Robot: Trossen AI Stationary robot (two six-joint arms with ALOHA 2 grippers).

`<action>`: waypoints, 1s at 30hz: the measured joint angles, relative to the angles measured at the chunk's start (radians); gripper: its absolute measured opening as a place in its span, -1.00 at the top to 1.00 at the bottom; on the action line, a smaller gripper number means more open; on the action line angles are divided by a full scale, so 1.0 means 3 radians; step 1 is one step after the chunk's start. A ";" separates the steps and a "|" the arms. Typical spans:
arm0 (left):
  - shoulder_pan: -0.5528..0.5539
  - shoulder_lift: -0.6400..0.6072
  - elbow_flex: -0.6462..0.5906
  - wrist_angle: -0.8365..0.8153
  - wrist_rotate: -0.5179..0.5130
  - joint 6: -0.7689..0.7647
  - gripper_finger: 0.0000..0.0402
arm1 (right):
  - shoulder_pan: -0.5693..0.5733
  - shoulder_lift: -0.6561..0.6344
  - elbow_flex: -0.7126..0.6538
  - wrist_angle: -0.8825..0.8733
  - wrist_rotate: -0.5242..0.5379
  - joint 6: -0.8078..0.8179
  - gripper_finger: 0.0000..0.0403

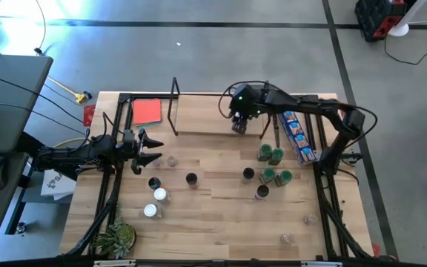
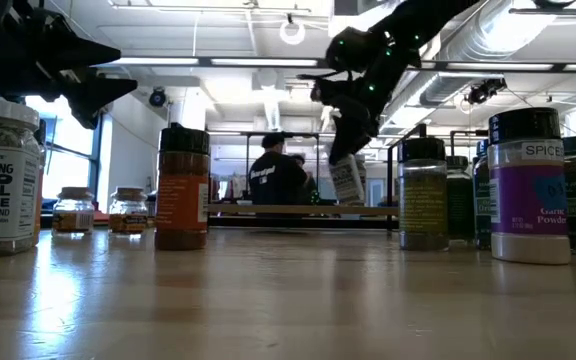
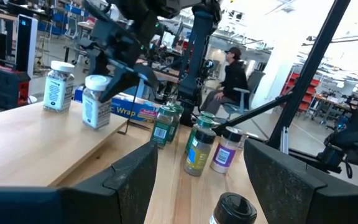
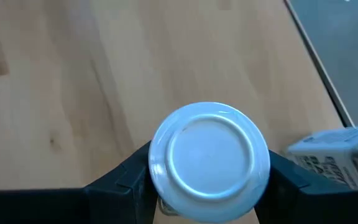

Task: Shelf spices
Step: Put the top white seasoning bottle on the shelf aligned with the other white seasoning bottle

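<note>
Right gripper [image 4: 209, 186] pinches a white-lidded spice jar [image 4: 209, 160] between its fingers [image 4: 120, 180], lid up, label grey-white — held just above the shelf [image 1: 199, 119] board. In the left wrist view a second white-lidded jar [image 3: 58, 86] already stands on the board beside it. Bare wood lies ahead of the fingers; the blue packet [image 1: 297, 137] lies near the table [image 1: 213, 215] edge. Left gripper [image 1: 148, 148] hovers with fingers spread, other jars [image 1: 273, 167] mostly in close groups — a person sits in the room behind.

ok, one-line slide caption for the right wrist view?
Right pincer shut on a white-lidded spice jar, held above the light-wood shelf.
</note>
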 joint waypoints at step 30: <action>0.0000 0.0000 0.0000 0.0000 -0.0005 0.0004 -0.18 | -0.0175 -0.0518 -0.0039 -0.0106 0.0055 0.0574 -0.25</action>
